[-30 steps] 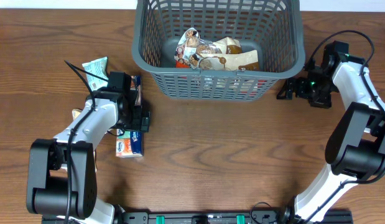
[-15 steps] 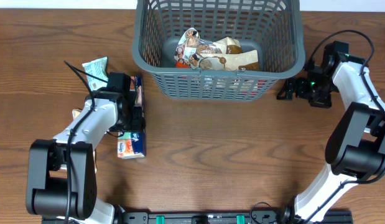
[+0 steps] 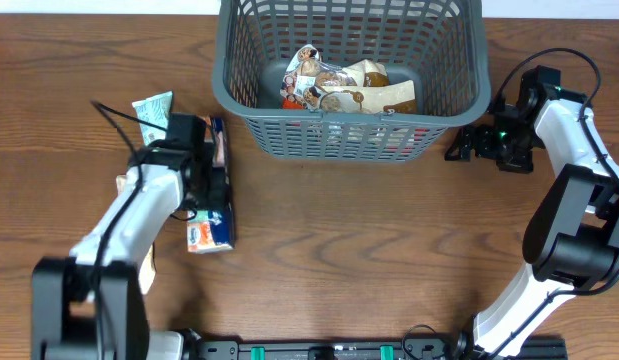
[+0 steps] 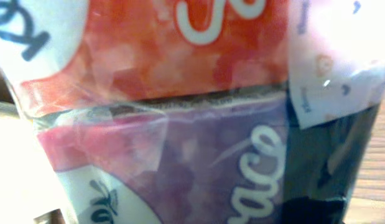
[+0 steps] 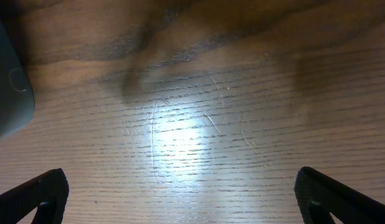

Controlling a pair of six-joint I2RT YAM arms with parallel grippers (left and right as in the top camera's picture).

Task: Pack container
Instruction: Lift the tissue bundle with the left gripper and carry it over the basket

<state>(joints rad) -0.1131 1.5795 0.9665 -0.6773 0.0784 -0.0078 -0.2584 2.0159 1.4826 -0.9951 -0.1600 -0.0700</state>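
Note:
The container point(image 3: 351, 128) is a large dark grey lattice basket at the back centre, with several snack packets point(image 3: 344, 85) inside. Left of it, my left gripper point(image 3: 217, 186) is shut on a long plastic-wrapped pack of tissue packets point(image 3: 210, 233) that is just being lifted off the table. That tissue pack point(image 4: 180, 118) fills the left wrist view with orange and purple wrappers, hiding the fingers. My right gripper point(image 3: 467, 143) stands open low beside the basket's right wall. In the right wrist view, the right gripper point(image 5: 180, 202) has only bare wood between its fingers point(image 5: 33, 198).
A teal packet point(image 3: 154, 108) lies at the back left, behind the left arm. A small tan item point(image 3: 122, 183) sits to the arm's left. The basket's corner point(image 5: 9, 81) shows at the left edge of the right wrist view.
My left gripper has closed on the tissue pack, and the left arm has shifted a little, lifting the pack. The right arm has not moved.

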